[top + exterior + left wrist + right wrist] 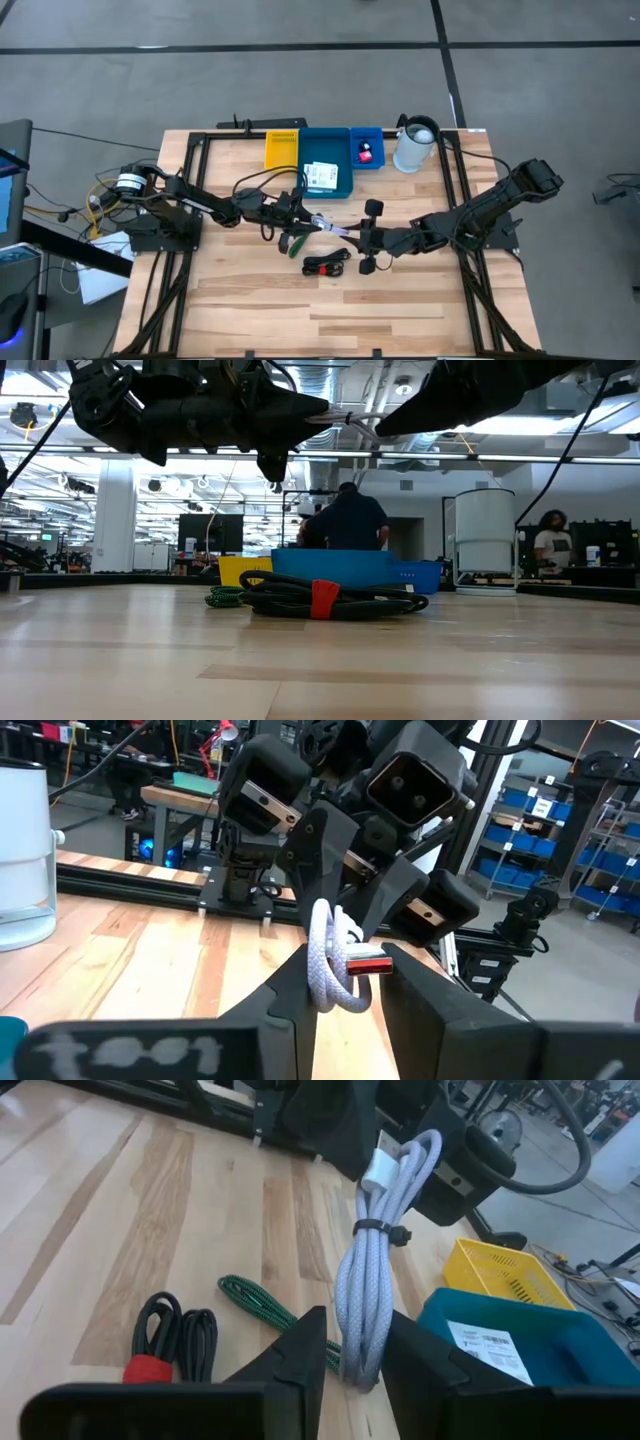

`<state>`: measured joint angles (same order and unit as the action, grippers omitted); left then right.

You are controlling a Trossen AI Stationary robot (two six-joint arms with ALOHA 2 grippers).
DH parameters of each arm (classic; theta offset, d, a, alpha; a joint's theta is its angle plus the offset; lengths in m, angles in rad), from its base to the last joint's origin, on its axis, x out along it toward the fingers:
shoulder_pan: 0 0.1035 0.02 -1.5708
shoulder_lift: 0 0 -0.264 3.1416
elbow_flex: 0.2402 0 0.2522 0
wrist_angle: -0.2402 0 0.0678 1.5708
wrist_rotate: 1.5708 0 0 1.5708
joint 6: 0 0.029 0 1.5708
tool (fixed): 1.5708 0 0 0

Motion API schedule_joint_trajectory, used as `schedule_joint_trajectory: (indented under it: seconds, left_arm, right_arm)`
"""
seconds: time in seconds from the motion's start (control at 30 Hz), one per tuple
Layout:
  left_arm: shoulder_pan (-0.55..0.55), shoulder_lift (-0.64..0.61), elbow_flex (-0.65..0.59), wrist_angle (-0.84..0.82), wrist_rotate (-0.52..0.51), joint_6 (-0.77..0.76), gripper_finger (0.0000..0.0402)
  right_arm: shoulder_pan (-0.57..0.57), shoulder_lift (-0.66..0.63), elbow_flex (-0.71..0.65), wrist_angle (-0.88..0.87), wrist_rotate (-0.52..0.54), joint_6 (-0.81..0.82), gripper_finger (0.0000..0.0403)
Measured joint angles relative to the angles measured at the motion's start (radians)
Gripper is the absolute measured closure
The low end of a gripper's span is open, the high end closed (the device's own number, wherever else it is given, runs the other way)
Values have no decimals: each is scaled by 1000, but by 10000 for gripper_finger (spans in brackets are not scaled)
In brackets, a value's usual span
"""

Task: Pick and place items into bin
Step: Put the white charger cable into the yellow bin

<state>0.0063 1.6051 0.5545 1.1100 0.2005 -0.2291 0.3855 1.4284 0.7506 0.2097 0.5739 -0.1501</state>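
Above the middle of the wooden table (250, 300), the two grippers are meeting tip to tip over a bundled white braided cable (375, 1270), which is hanging in the air between them. The left gripper (345, 985) is reaching in from the table's left side with its fingers pinched narrowly on one end of the cable, near its silver and red plug. The right gripper (355, 1350) is coming in from the right side with its fingers standing close on either side of the other end; whether they are gripping it or just loosening is not something I can tell. Below them, a coiled black-and-red cable (325, 264) is lying on the bare wood nearer the front edge, and a green coiled cord (265, 1308) is lying just beside it. Toward the back edge, a yellow bin (281, 149), a large blue bin (340, 190) holding white printed packets (321, 177), and a smaller blue bin (367, 132) containing a pink piece (365, 152) are sitting side by side, with a white jug (414, 146) standing to their right. Beyond the table, people are showing in the low view.
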Motion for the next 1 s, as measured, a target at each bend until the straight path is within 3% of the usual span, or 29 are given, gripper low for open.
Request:
schedule_joint_trajectory:
  seconds: [0.53, 0.87, 1.0]
  left_arm:
    - [4, 0, 0, 0, 0, 8, 328]
    - [60, -4, -1, 7, -7, 1, 328]
    - [81, -4, -1, 6, -7, 0, 328]
  right_arm:
    - [53, 0, 0, -34, 14, -87, 316]
    - [51, 0, 0, -225, 309, 50, 316]
    - [51, 0, 0, -309, 369, 116, 316]
